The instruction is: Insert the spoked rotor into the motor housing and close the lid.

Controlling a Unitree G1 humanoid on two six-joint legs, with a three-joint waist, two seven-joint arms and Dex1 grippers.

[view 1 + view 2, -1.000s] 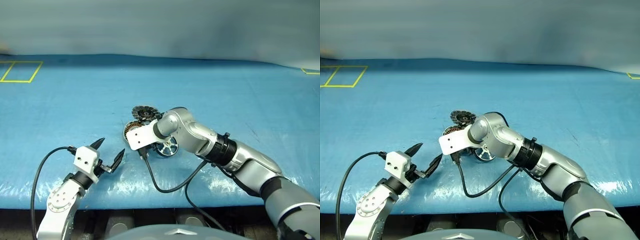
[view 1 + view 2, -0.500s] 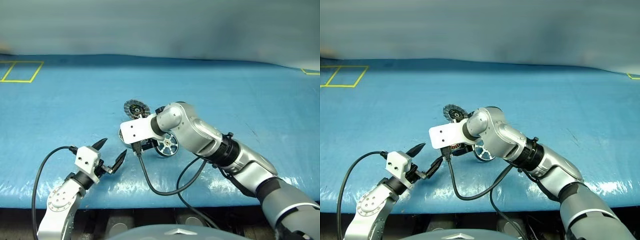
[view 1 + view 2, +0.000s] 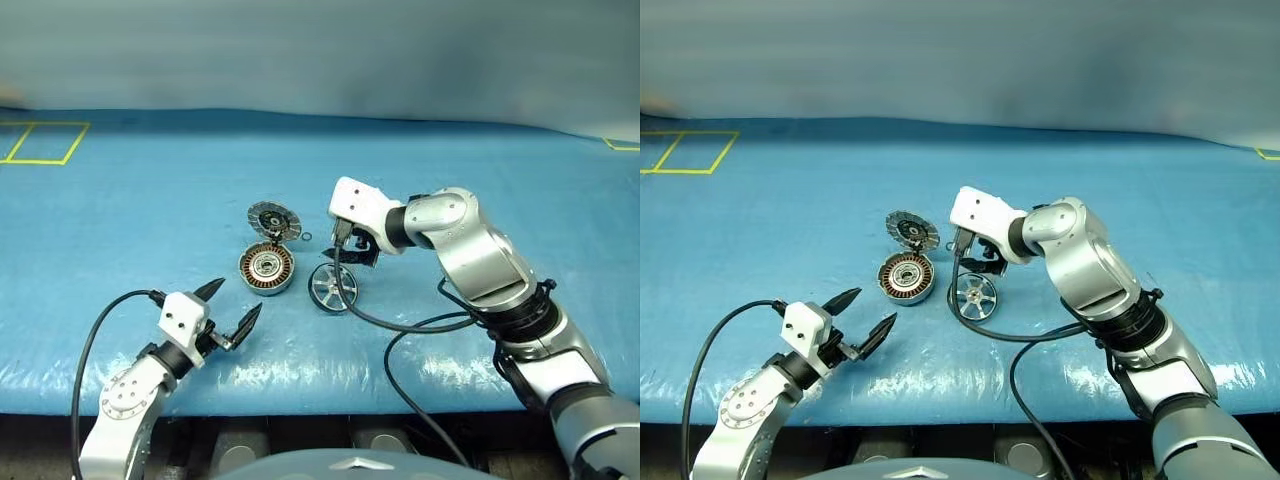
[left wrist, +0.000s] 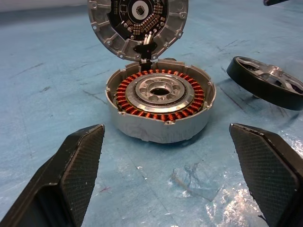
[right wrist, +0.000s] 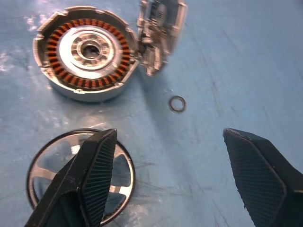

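Rotor work has not truly begun, judging by how the parts lie on the blue table. Going left to right: the left gripper hangs low near the table's front edge, its two black fingers spread wide and empty, aimed toward the motor housing. That housing sits well inside the front edge, roughly midway along the table, its copper windings and silver centre bare. The lid stands swung open on its hinge at the housing's far side, ribbed inner face showing. Just beside the housing on the right, apart from it, the spoked rotor lies flat on the table. A small loose ring rests on the table near the lid. Above and just behind the rotor hovers the right gripper, fingers apart, holding nothing. So the opening looks done; what remains, I judge, is picking up the rotor, seating it over the windings and folding the lid shut
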